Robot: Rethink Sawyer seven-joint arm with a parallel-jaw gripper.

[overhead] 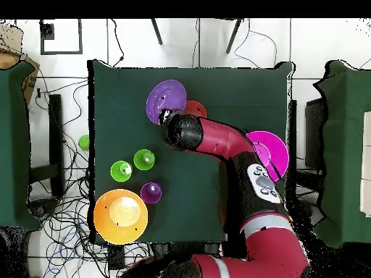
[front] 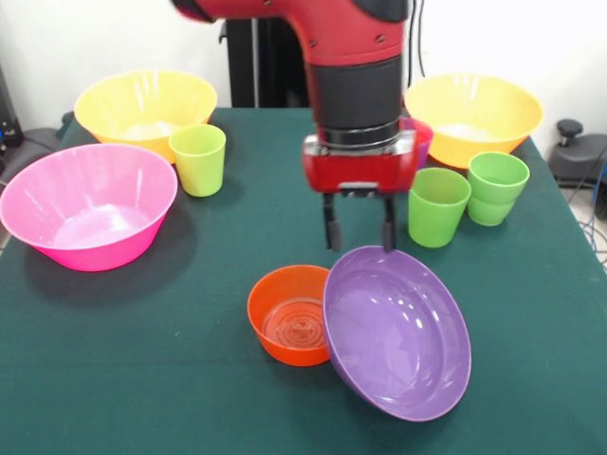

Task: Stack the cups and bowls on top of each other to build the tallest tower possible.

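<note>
Purple bowl point(front: 398, 332) sits nearest the table's point(front: 142, 379) front edge, tilted, its rim leaning on the small orange bowl point(front: 289, 315) beside it. Gripper point(front: 359, 230) hangs just above the purple bowl's raised back rim — fingers spread, holding nothing. Pink bowl point(front: 88, 205) rests near one side edge; yellow-green cup point(front: 198, 159) stands just behind it, in front of a yellow bowl point(front: 145, 109). Three green cups point(front: 437, 206) stand toward the opposite back corner — two nested — before the second yellow bowl point(front: 472, 117).

Five bowls are visible: two orange-yellow point(front: 145, 106) point(front: 474, 112), one pink point(front: 87, 204), one purple point(front: 398, 332), one small orange point(front: 288, 314). Cups: one yellow-green point(front: 198, 159), three green point(front: 438, 206) point(front: 496, 187), one purple point(overhead: 151, 192).
</note>
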